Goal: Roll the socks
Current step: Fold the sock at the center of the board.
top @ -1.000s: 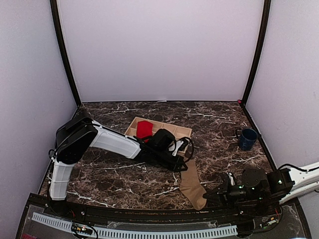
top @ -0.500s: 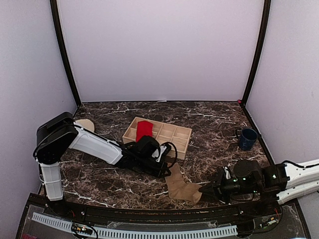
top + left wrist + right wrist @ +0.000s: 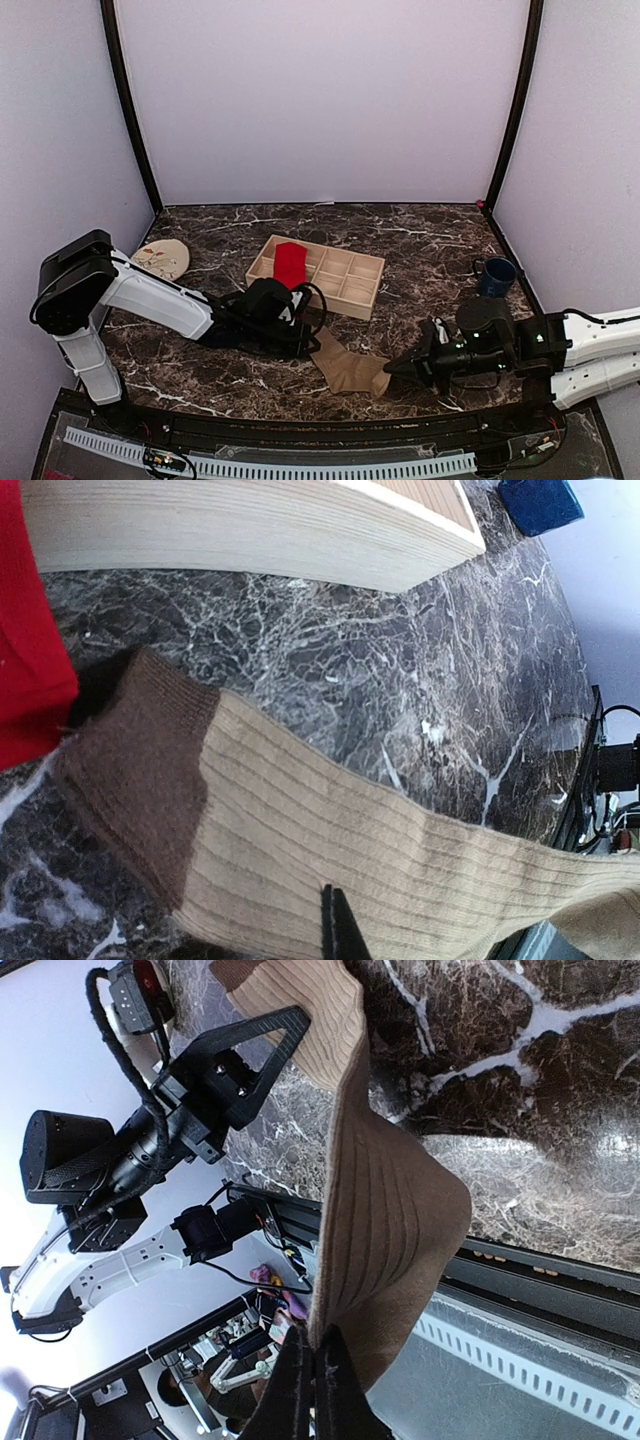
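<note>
- Holding the tan sock (image 3: 350, 368) between them, the left gripper (image 3: 308, 333) is pinched on its edge near the brown cuff, and the right gripper (image 3: 392, 368) is pinched on the far end.
- We judge the fabric light, soft and limp, so thin edges suit pinching.
- The red sock (image 3: 290, 262) lies beyond the left gripper, in the wooden tray (image 3: 350, 295).

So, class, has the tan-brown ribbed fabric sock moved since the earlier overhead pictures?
Yes. The tan-brown ribbed fabric sock has shifted left, away from the blue ceramic mug, along the near side of the wooden compartment tray.
</note>
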### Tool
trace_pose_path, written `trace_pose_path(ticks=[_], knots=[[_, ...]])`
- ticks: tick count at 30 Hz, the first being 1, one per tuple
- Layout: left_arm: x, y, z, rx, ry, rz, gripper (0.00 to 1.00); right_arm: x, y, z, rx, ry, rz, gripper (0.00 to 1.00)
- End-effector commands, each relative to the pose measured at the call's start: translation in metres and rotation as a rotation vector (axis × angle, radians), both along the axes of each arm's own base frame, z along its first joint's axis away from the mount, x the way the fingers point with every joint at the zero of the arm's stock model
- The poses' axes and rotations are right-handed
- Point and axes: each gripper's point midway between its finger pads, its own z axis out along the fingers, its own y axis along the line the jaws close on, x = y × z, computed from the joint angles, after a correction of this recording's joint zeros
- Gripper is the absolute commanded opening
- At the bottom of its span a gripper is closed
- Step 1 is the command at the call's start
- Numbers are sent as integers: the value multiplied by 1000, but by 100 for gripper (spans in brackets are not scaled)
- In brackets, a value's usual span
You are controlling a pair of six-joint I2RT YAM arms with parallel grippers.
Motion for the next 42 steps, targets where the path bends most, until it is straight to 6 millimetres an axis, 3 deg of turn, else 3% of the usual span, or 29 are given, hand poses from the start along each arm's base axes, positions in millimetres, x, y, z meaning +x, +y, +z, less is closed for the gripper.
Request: trace_pose_path(ticks=[1,7,11,14,26,42], knots=[[0,-13,2,-45,10,4,4,4,15,21,49,-10,31,0],[-7,-18,-3,-57,20,-8,27,8,23,20,41,11,46,0],[-7,-13,-2,-53,13,7,50,14,25,17,50,31,38,0],[-6,-7,3,-53,-4,22,58,21,30,19,53,31,44,1],[-11,16,7,-12,-32,43,54,56,56,24,83,18,42,4],[-13,27,0,15,-36,50,42,110,85,18,92,-3,22,3]])
